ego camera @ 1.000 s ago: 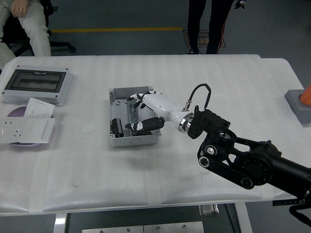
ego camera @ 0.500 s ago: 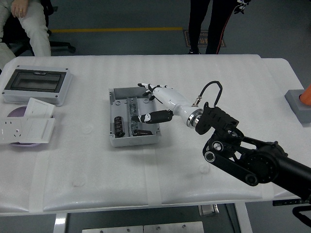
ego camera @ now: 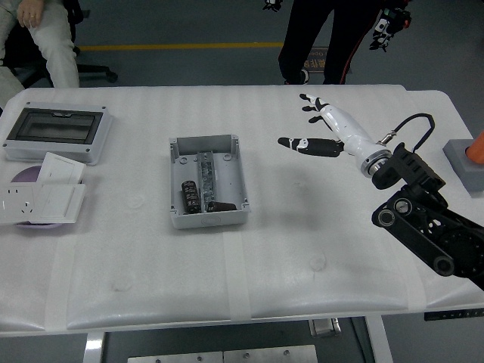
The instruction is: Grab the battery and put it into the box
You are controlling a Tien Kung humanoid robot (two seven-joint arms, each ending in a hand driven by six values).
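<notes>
On the far left of my view sits a grey enclosure with a dark window [ego camera: 54,131], lying flat near the table's left edge. Just in front of it I log a white card [ego camera: 60,169], a white wall socket plate [ego camera: 39,203], and a purple disc [ego camera: 29,175] partly hidden under them.

Centre-left: the open grey box [ego camera: 207,181], lid off, upright on the white table [ego camera: 242,280]. Inside it, in the left front part, I see the battery [ego camera: 188,197], a dark ribbed cylinder lying lengthwise beside the metal rail [ego camera: 206,175] that runs down the box's middle. A second dark piece lies at the box's front right; I cannot tell what it is.

Centre-right: my right hand [ego camera: 318,128], white with black fingertips, hovers above bare table, fingers spread and holding nothing. The battery lies well apart from it, to its left and nearer to me.

Far right: a grey block [ego camera: 465,162] at the table's edge with an orange object [ego camera: 476,148] on it.

Beyond the table: a person's dark legs [ego camera: 318,38], and a seated person [ego camera: 38,38] in light clothes at the top left.
</notes>
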